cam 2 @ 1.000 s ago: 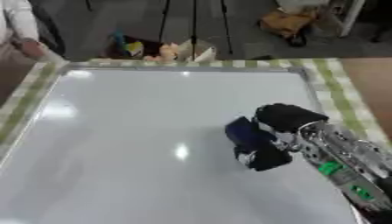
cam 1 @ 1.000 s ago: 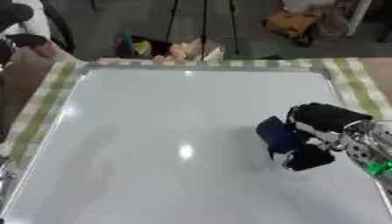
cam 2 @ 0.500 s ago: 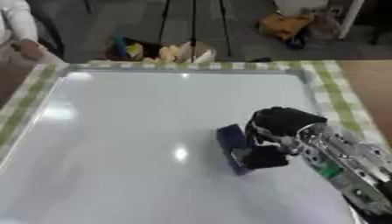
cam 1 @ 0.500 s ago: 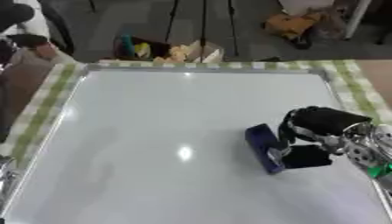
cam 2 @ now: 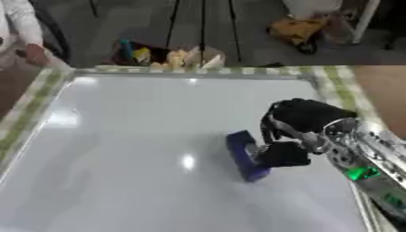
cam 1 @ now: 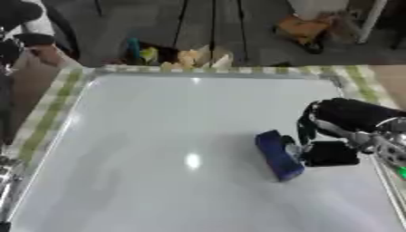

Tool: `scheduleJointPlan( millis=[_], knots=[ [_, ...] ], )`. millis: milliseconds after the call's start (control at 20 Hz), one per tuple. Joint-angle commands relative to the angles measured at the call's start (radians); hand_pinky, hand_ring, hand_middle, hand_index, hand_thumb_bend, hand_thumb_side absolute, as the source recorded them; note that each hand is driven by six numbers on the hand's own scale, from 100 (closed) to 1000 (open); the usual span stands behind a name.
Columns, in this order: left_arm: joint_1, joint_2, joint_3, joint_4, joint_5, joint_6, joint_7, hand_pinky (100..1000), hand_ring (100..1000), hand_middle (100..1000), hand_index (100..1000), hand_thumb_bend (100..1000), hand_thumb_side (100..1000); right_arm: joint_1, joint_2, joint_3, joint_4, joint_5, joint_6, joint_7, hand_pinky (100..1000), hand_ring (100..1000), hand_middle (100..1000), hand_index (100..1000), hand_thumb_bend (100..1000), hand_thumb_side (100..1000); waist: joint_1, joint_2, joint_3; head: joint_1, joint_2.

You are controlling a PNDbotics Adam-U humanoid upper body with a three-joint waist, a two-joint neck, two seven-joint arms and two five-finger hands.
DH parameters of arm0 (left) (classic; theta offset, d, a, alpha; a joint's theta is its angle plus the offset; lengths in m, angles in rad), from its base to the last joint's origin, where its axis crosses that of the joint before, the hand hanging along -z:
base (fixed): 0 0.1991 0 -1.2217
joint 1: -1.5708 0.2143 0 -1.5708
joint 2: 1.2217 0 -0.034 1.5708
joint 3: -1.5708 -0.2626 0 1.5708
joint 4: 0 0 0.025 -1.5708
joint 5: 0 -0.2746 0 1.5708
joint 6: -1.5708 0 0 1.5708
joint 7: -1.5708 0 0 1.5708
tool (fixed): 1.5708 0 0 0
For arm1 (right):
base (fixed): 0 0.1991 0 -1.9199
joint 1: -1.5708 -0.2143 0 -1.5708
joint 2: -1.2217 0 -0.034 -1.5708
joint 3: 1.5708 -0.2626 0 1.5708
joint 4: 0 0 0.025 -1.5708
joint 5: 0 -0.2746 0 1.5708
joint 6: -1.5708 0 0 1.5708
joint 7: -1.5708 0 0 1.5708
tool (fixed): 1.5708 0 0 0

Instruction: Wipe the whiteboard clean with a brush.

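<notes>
1. Left eye view: the whiteboard (cam 1: 158, 149) fills the picture, lying flat on a green-checked cloth (cam 1: 55, 104) that shows along its 9 and 12 o'clock edges.
2. At about 4 o'clock from the board's middle sits the blue brush (cam 1: 278, 155), flat on the white surface, its long side running roughly from 11 to 5 o'clock.
3. The right hand (cam 1: 337, 136) comes in from 3 o'clock, black fingers curled over and the thumb below, pinching the brush at its 3 o'clock side.
4. How far along? No pen marks that I can make out anywhere on the board here; only a bright lamp glare (cam 1: 192, 160) near the centre and soft grey smears toward 7 o'clock, which may be reflections or faint residue. I cannot tell which.
5. Right eye view: same grip from a slightly shifted angle. The hand's fingers arch over the brush's back and close onto it, and the silver forearm (cam 2: 373, 158) trails off to 4 o'clock.
6. The brush is touching the board, just right of centre, well apart from every edge.
7. Judgement: the board looks mostly clean already. What may be left is a pass over the dull patch at 7 to 8 o'clock, well away from the brush.
8. The left hand shows only at the left edge of the left eye view.
</notes>
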State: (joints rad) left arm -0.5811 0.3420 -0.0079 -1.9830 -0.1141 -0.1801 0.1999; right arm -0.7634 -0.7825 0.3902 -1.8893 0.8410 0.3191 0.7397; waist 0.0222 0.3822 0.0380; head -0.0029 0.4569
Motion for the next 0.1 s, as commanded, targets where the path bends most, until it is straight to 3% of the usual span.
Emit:
scheduleJointPlan(
  millis=[50,100],
  knots=[
    [-0.015,0.020,0.007,-0.017,-0.005,0.001,0.006,684,805,691,813,100,976,-0.006,-0.041,-0.043,-0.058,-0.034,0.027,-0.012,472,662,476,561,100,998,-0.001,-0.029,-0.003,0.007,0.008],
    [-0.015,0.020,0.007,-0.017,-0.005,0.001,0.007,684,805,691,813,100,976,-0.003,-0.044,-0.051,-0.071,-0.042,0.033,-0.016,470,657,472,559,100,936,-0.001,-0.030,-0.004,0.008,0.008]
  ],
)
